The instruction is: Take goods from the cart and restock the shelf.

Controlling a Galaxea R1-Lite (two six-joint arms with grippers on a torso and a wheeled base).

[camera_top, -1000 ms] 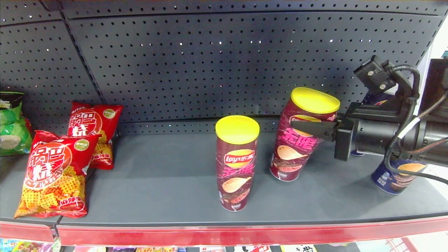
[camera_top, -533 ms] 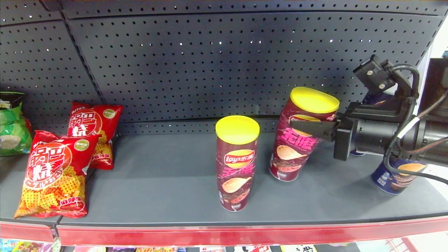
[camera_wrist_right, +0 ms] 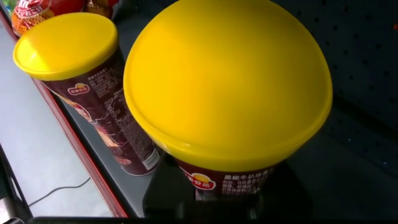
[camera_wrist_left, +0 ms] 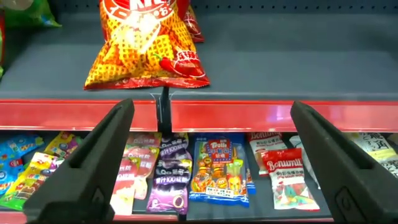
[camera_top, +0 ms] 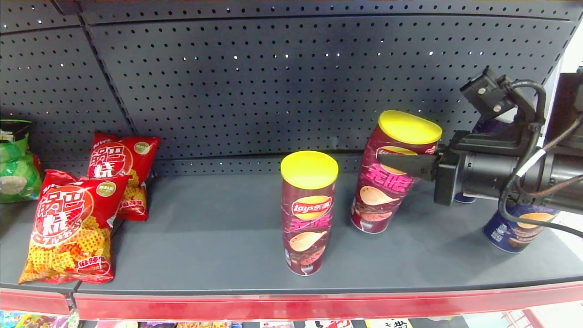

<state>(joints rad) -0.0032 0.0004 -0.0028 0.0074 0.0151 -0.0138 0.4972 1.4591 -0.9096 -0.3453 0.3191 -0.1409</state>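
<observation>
Your right end effector point(camera_top: 403, 165): clamped on the tilted chip can point(camera_top: 387, 196) just under its yellow lid, over the shelf point(camera_top: 205, 237) near the back panel.
Upright chip can point(camera_top: 309, 218): just beside it, nearer the front edge.
Blue can point(camera_top: 514, 230): under your right arm.
Snack bags point(camera_top: 68, 228): far left.
Your left end effector point(camera_wrist_left: 211, 168): spread wide, holding nothing, facing the shelf's red edge.
</observation>
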